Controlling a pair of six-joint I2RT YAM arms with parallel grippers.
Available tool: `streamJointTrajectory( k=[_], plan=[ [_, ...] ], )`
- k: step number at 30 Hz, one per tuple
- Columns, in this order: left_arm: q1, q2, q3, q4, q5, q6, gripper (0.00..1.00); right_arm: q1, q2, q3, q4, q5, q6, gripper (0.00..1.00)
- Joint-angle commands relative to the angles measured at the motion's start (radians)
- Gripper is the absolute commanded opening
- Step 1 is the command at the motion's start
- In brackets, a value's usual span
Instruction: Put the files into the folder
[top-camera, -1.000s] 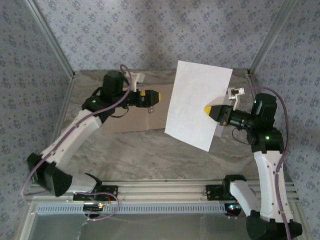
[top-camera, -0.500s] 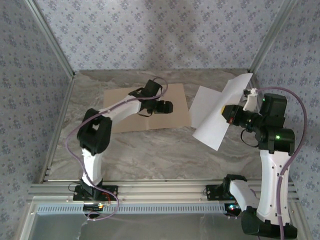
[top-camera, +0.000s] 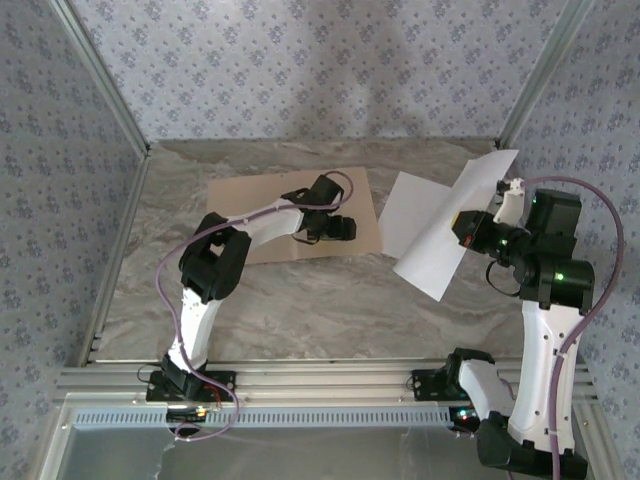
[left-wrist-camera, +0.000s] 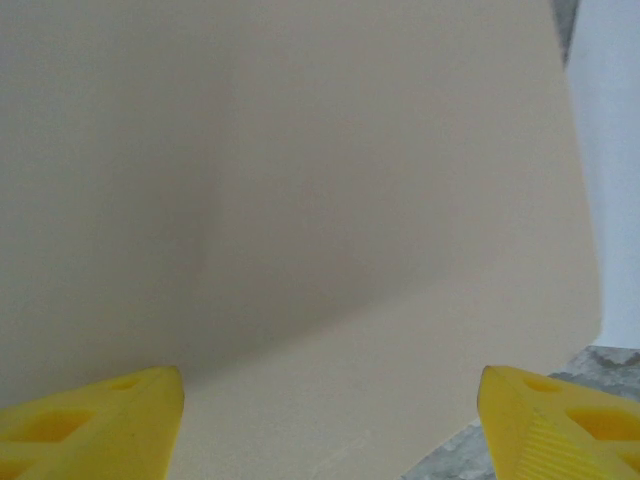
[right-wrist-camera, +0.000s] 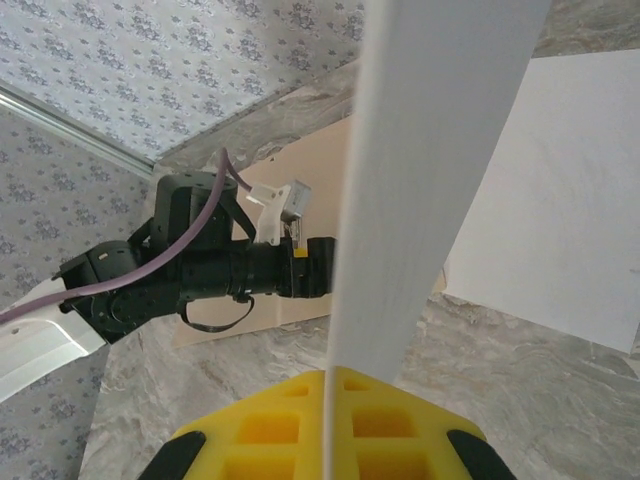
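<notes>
Right gripper (top-camera: 466, 224) is clamping the lifted file (top-camera: 435, 265), with both jaws closed flat on the paper. In the right wrist view, the sheet is rising edge-on out of the yellow fingers (right-wrist-camera: 260, 430). You are holding this sheet tilted and clear of the table (top-camera: 300, 300). That way it is hanging free and is not dragging across the second file (top-camera: 410, 205). That second file is lying flat on the marble, just beside the right edge of the folder (top-camera: 250, 215).

Left gripper (left-wrist-camera: 330, 420) is hovering over the right part of the folder, with its jaws standing wide apart and nothing between them. In the left wrist view, the tan cover is spreading between the two fingertips, and a strip of white paper is showing past the cover's edge. You cannot tell from these views whether the fingertips are touching the cover.

The folder is lying flat with its crease in the middle, so it appears to be open, and no file is inside it yet. Judging from this layout, you are stationing the open left gripper low over the right part of the already open folder. The right arm is waiting alongside with its sheet ready to go in.

Take care on the approach, because the thin sheet is likely to bend or curl against the cover's edge.
</notes>
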Motion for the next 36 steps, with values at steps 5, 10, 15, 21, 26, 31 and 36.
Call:
streamJointTrajectory(
  k=[5, 10, 15, 21, 26, 31, 36],
  plan=[
    [-0.041, -0.044, -0.105, 0.016, 0.037, -0.038, 0.75, -0.017, -0.008, 0.020, -0.006, 0.002, 0.004, 0.00],
    [-0.059, -0.095, -0.213, 0.076, 0.046, -0.062, 0.74, -0.025, -0.011, 0.005, 0.000, -0.014, 0.014, 0.00],
    [-0.086, -0.145, -0.289, 0.117, 0.045, -0.101, 0.74, -0.034, -0.021, -0.002, 0.007, -0.025, 0.026, 0.00],
    [-0.143, -0.192, -0.339, 0.161, 0.027, -0.171, 0.73, -0.046, -0.029, -0.012, 0.016, -0.038, 0.040, 0.00],
    [-0.190, -0.203, -0.349, 0.187, 0.010, -0.238, 0.73, -0.057, -0.036, -0.020, 0.029, -0.053, 0.053, 0.00],
    [-0.231, -0.205, -0.351, 0.244, 0.003, -0.316, 0.73, -0.066, -0.039, -0.020, 0.029, -0.060, 0.061, 0.00],
    [-0.258, -0.197, -0.351, 0.321, 0.004, -0.386, 0.73, -0.075, -0.043, -0.026, 0.035, -0.072, 0.069, 0.00]
  ],
)
